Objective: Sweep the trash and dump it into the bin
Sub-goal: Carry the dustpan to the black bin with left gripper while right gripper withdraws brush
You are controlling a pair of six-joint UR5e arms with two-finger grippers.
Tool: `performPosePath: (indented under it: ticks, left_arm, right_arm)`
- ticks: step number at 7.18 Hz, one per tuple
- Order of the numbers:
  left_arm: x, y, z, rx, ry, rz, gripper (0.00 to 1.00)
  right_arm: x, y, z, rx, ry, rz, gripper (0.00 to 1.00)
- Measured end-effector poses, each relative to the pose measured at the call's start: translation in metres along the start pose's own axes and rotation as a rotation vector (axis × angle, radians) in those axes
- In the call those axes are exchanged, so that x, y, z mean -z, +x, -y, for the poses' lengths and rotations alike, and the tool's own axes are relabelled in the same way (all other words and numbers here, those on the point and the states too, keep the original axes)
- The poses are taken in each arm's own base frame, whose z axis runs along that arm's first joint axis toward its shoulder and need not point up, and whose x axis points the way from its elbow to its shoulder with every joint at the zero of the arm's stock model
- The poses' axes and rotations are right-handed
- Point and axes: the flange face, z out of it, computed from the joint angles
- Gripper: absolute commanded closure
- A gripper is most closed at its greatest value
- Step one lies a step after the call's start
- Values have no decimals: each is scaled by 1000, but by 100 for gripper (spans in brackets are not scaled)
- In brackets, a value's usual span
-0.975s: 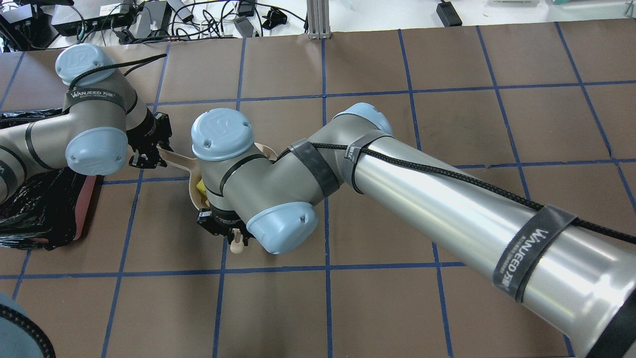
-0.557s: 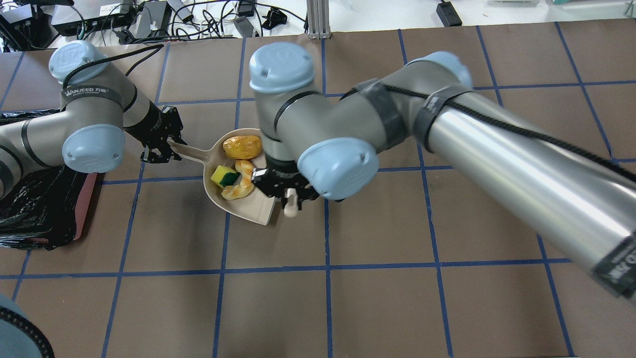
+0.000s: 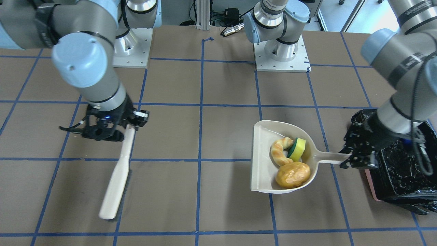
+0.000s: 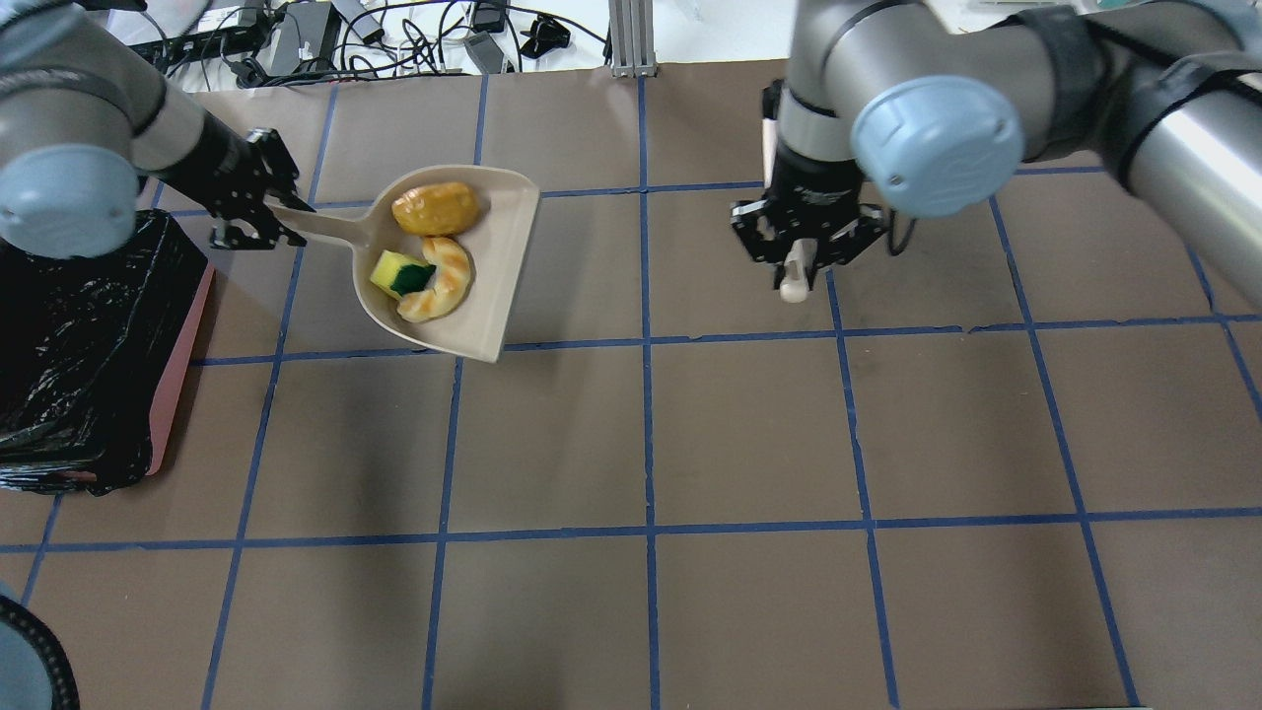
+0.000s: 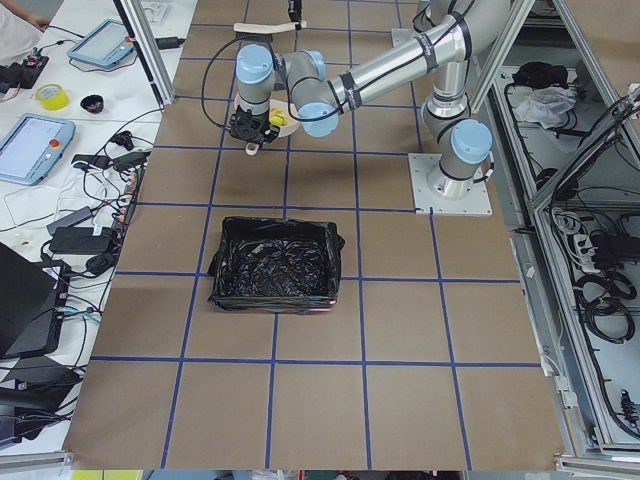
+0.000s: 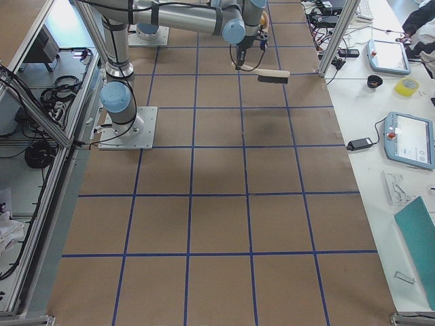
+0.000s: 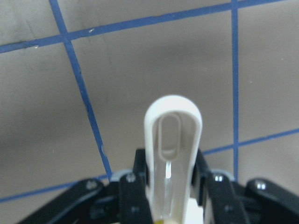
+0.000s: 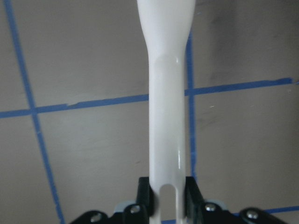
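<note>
Trash (image 4: 439, 281) lay swept into dustpan (image 4: 493, 296), its handle clenched by left gripper (image 4: 281, 219); bin (image 4: 177, 385) waited at dustpan's 9 o'clock overhead, dump not yet done; right gripper (image 4: 797, 258) grasped brush (image 3: 117, 177)

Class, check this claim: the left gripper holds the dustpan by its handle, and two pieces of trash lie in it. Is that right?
No. The left gripper holds the dustpan by its handle, but three pieces lie in it, not two: a bun, a curved pastry and a sponge. The front-facing view shows all three.
</note>
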Motion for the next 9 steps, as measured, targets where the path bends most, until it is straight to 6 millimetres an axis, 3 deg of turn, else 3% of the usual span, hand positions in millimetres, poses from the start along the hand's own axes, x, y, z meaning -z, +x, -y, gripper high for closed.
performPosePath:
  ticks: [2,4,5,6,9]
  left_arm:
    - [60,-4,77,-20,33,-48,100]
    - [88,-33,155,-65,84,-58,100]
    - [95,-44,178,-99,117,-45,100]
    - [107,-52,200,-142,155,-39,100]
    - [138,-66,279,-257,235,-43,100]
  right_arm:
    - [-14,118,25,-1,-28,-3,100]
    - [-49,211,26,6,-43,-37,100]
    - [-67,236,25,40,-24,-42,100]
    - [-80,247,28,83,-6,-46,100]
    - [-99,252,34,168,-14,-44,100]
